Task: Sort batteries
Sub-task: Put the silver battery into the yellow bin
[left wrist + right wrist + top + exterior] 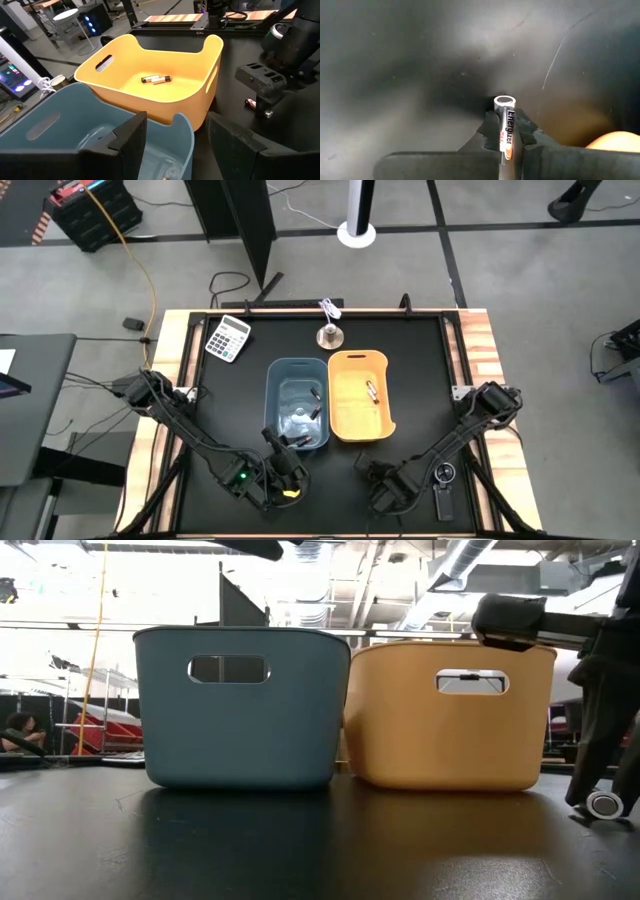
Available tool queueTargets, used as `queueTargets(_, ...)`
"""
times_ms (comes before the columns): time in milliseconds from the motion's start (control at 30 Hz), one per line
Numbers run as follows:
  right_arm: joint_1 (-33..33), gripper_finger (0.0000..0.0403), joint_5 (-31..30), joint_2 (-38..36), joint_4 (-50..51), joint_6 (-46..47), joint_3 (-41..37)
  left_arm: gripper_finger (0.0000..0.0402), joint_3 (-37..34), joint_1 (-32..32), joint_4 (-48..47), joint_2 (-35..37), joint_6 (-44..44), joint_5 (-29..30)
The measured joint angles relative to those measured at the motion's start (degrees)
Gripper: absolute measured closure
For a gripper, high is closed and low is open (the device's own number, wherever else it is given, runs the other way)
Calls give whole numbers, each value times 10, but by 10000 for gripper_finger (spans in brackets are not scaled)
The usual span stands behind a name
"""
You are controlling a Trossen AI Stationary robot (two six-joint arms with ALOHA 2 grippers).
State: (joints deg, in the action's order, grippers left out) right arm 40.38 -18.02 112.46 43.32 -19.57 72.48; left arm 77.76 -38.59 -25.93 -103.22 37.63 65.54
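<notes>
The right gripper [506, 142] is pinching a silvery battery [505, 131] between its fingers, low over the table [420, 360] near the front edge, beside the orange bin [357, 395]. Two batteries [155, 79] are lying inside that bin — others [308, 402] are sitting in the blue bin [297, 402]. The left gripper [175, 145] is hovering spread at the blue bin's front rim.

Inside of blue bin [240, 705] and orange bin [450, 710] hidden behind their walls in low view. Batteries [372, 392] too tiny from above to count. Lower end of held battery [506, 135] in view between fingers.
</notes>
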Motion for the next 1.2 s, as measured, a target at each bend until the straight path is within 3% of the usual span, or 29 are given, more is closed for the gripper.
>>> queueTargets(300, 13, 392, 10, -35, -4, 19, 35, 203, 0, 0, 0, 0, 1, -6)
queueTargets(567, 32, 399, -138, -182, -4, 36, 56, 203, 0, 0, 0, 0, 1, -6)
queueTargets(700, 3, 401, -200, -258, 45, 67, 56, 203, 0, 0, 0, 0, 1, -6)
queueTargets(900, -94, 402, -202, -294, 119, 102, 56, 203, 0, 0, 2, 0, 1, -6)
queueTargets(1000, -127, 401, -143, -293, 105, 89, 55, 203, 0, -1, 2, 0, 1, -6)
queueTargets(1100, -127, 382, -93, -286, 70, 91, 55, 203, 0, -1, 2, 0, 0, -8)
queueTargets(1200, -105, 338, -84, -269, 37, 100, 55, 203, 0, -1, 2, 0, -4, -8)
